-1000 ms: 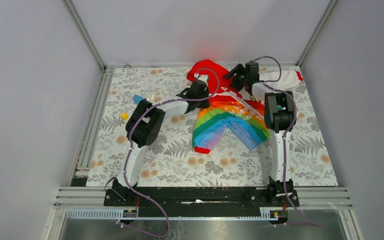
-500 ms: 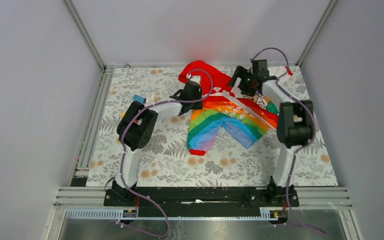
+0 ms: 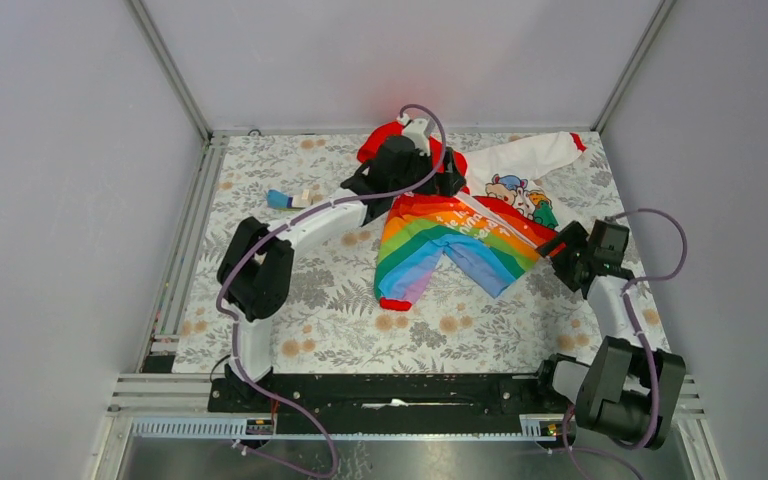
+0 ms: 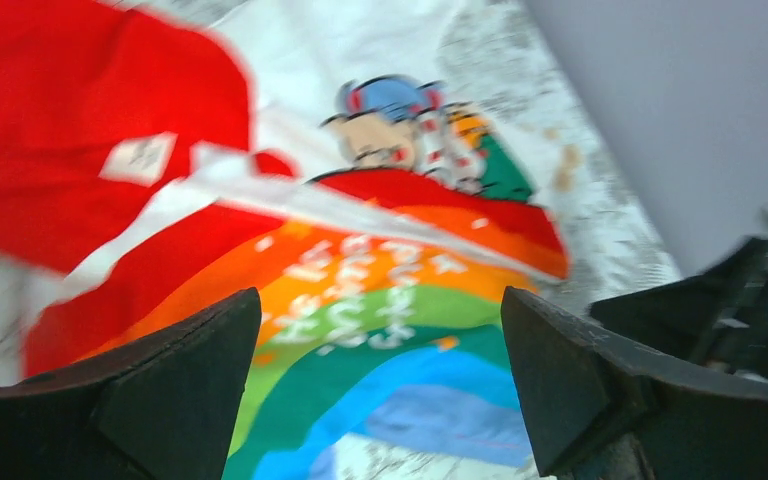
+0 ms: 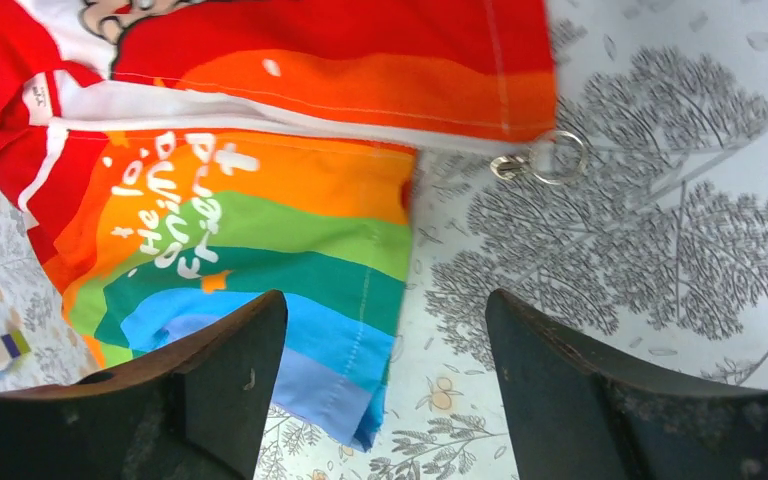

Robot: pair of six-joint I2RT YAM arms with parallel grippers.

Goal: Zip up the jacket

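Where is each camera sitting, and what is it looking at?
Top camera: high behind the robot, looking down at the table, the jacket, the left arm and right arm.
Left wrist camera: on the left hand by the red hood, facing across the stripes; its fingers show.
Right wrist camera: on the right hand, looking down at the zipper pull; its fingers show.
Both wrist views share the white lettering.

We count one jacket (image 3: pixel 460 240). We count two grippers, the left gripper (image 4: pixel 378 305) and the right gripper (image 5: pixel 385 300). We see one little metal ring (image 5: pixel 558 157) just past the right gripper, and two small bits, a blue bit (image 3: pixel 278 197) and a pale bit (image 3: pixel 305 197), left of the left gripper.
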